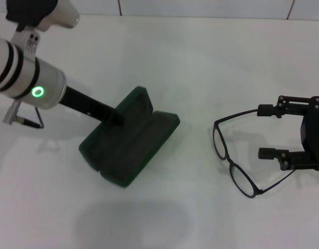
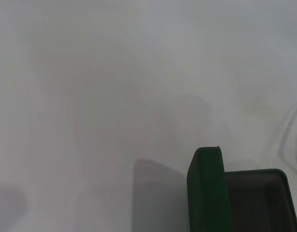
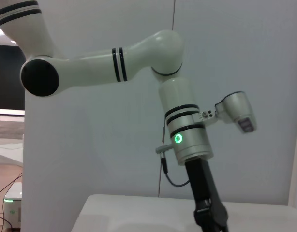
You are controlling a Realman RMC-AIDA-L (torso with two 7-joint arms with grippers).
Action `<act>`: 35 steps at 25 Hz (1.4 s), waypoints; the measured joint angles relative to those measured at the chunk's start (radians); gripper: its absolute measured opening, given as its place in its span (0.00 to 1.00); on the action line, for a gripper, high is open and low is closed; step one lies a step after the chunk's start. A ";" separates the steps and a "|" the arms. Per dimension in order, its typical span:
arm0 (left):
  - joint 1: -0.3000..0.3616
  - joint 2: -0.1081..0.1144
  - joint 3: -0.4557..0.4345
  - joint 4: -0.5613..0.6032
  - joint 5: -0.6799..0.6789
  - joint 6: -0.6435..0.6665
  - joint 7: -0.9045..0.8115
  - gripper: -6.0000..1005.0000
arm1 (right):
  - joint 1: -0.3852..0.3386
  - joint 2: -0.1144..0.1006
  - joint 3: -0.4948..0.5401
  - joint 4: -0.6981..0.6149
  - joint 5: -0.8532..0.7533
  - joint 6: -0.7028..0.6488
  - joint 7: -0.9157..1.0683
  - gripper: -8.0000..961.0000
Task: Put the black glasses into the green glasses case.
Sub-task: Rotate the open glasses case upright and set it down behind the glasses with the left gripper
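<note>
The green glasses case [image 1: 144, 145] lies open left of centre on the white table, its dark lining facing up. My left gripper [image 1: 118, 116] reaches down from the left and meets the case's far half. In the left wrist view one green half [image 2: 205, 188] stands on edge beside the lined half. The black glasses [image 1: 230, 162] lie unfolded at the right, lenses toward the case and temple arms spread toward my right gripper [image 1: 267, 132]. That gripper is open and level with the table, high above the two temple arms. Its upper finger is well above the tip of one temple.
The white table [image 1: 201, 62] spreads bare around both things, with a tiled wall at its far edge. The left arm [image 3: 187, 140] with its green ring light stands tall in the right wrist view.
</note>
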 joint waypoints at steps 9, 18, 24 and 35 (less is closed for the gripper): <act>-0.101 0.015 -0.062 -0.035 0.000 -0.076 0.308 0.21 | 0.000 0.017 0.000 -0.039 -0.066 -0.011 -0.003 0.72; -0.402 0.004 -0.061 -0.389 -0.001 -0.310 0.767 0.21 | 0.009 0.074 0.000 -0.046 -0.145 0.016 -0.005 0.72; -0.552 -0.019 -0.026 -0.578 0.042 -0.342 0.839 0.21 | 0.011 0.091 0.000 -0.050 -0.165 0.052 -0.001 0.72; -0.547 -0.022 0.046 -0.571 0.011 -0.361 0.827 0.21 | 0.010 0.082 0.012 -0.046 -0.167 0.053 0.003 0.72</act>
